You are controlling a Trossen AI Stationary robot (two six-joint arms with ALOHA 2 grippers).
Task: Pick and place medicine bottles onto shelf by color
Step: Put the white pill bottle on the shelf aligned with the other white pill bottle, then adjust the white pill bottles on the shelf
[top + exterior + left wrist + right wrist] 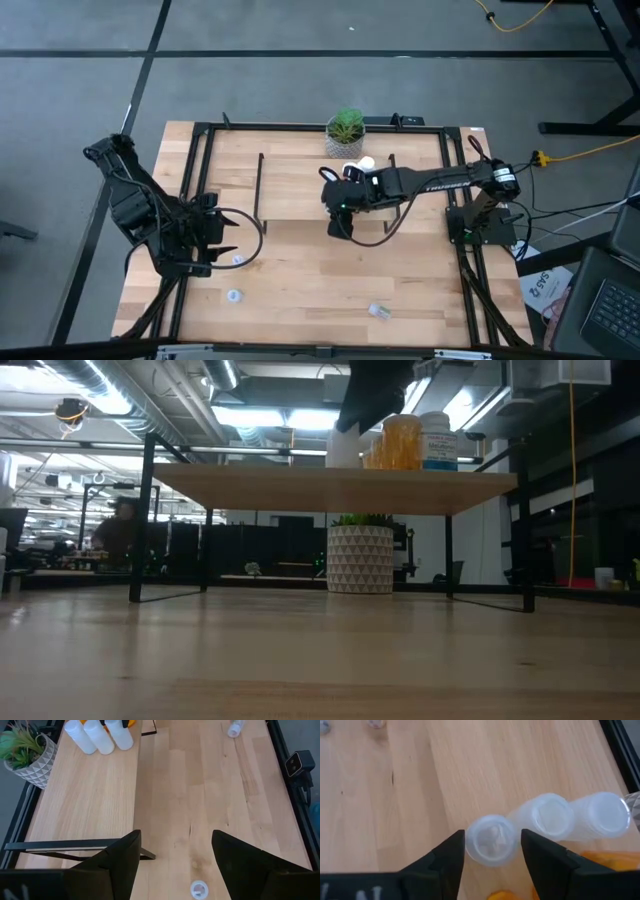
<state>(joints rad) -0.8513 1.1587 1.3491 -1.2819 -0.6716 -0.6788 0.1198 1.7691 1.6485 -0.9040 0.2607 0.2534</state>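
Over the shelf (pixel 290 185), right fingers (pixel 445 865) set either side of a white bottle (pixel 492 840), which stands upright at the end of a row of like white bottles (pixel 572 817), with orange ones (pixel 402 442) just beside. Hugging the cap so closely that cannot tell whether gripping. Probably light, stiff plastic with a smooth, slippery wall, and easily tipped, being tall for its base. Best taken across the round body just under the cap, squarely and upright, with modest squeeze. Should be released only once the base sits flat, then cleared straight up so as not to knock the neighbour touching it. Left fingers (pixel 120 865) part open, holding nothing, hanging over the counter (pixel 300 290) near its left edge, just above a small clear bottle (pixel 199 889). Two more clear bottles (pixel 234 296) (pixel 379 312) apart on the counter nearer the front. Those likely lighter still and apt to roll or skid away from a glancing touch, so better pinched centred, from directly above. Potted plant (pixel 346 130) beyond the shelf, no part of the job.
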